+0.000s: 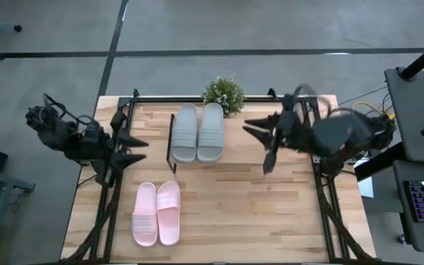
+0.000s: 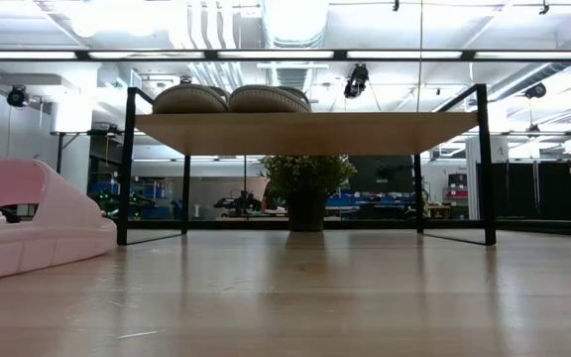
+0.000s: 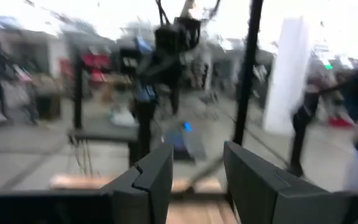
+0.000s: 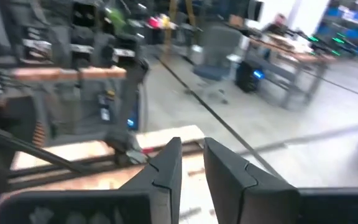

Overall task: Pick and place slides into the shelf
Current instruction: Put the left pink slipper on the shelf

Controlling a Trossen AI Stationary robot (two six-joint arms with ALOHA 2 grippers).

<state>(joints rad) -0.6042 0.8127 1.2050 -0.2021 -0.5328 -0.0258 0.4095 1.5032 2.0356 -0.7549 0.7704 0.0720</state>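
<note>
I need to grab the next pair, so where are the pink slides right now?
In the high view the pink slides lie side by side on the tabletop's near left part, in front of the grey-green pair on the shelf.

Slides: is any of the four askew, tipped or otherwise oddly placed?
Nothing stands out. The grey-green pair lies flat, side by side on the shelf; the pink pair lies side by side on the table, not yet shelved.
</note>
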